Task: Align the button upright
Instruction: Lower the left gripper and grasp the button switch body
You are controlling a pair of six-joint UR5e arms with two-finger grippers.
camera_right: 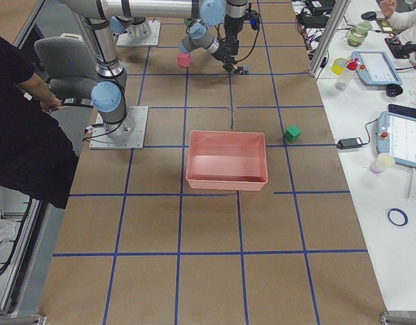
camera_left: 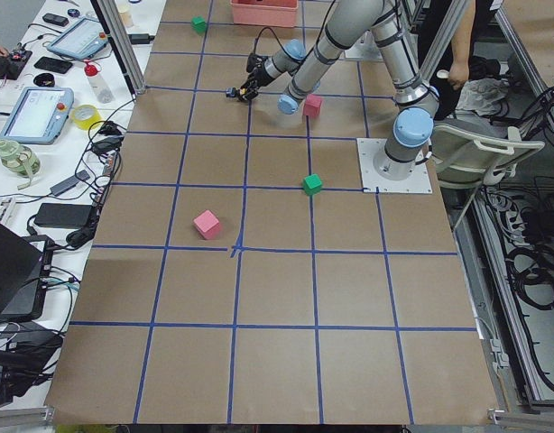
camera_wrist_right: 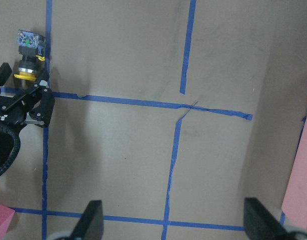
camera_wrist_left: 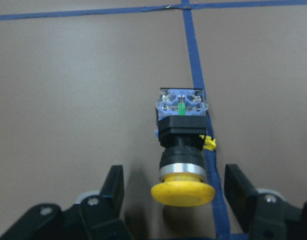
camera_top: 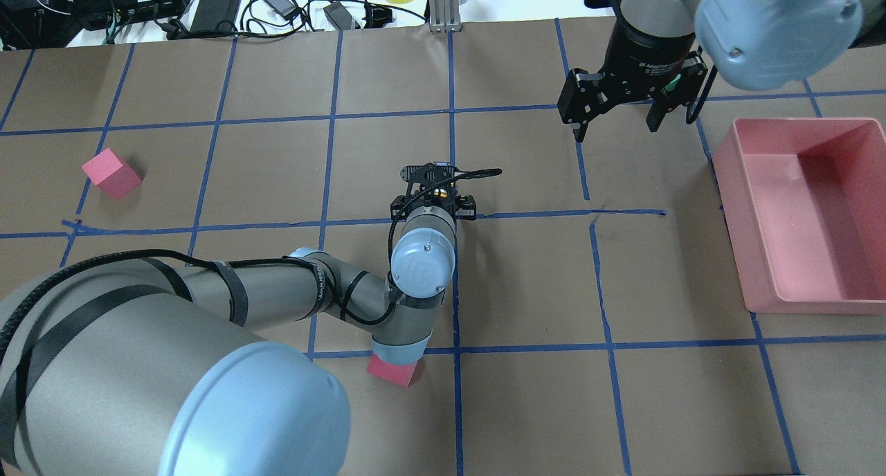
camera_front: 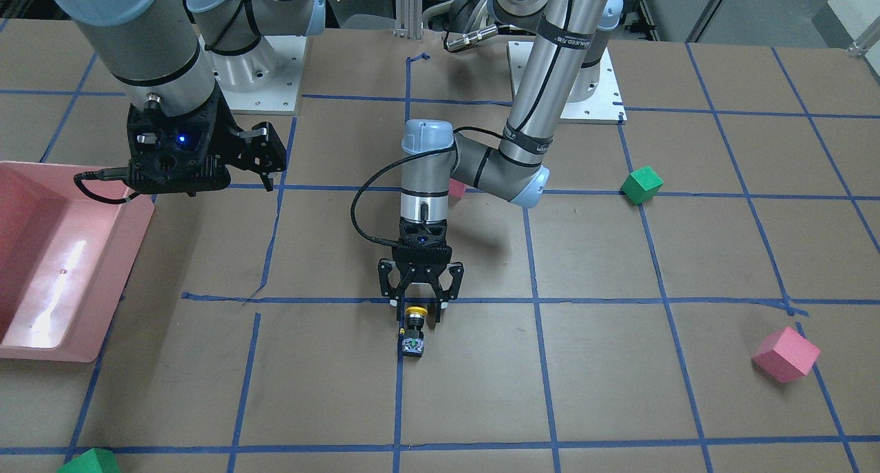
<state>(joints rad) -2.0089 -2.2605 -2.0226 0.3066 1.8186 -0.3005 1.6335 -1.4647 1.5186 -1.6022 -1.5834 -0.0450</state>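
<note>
Two arms work over a brown table marked with a grid of blue tape. A pink bin sits on the robot's right side. The right gripper hangs above the table near the bin, fingers spread wide and empty. The left gripper is low at mid-table, its fingers spread on either side of the yellow cap without touching it. The button lies on its side along a tape line, cap toward that gripper.

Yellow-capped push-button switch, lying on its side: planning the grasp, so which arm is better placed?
Left. The open left gripper straddles the yellow-capped push-button switch; the right gripper hangs away by the pink plastic bin.
</note>
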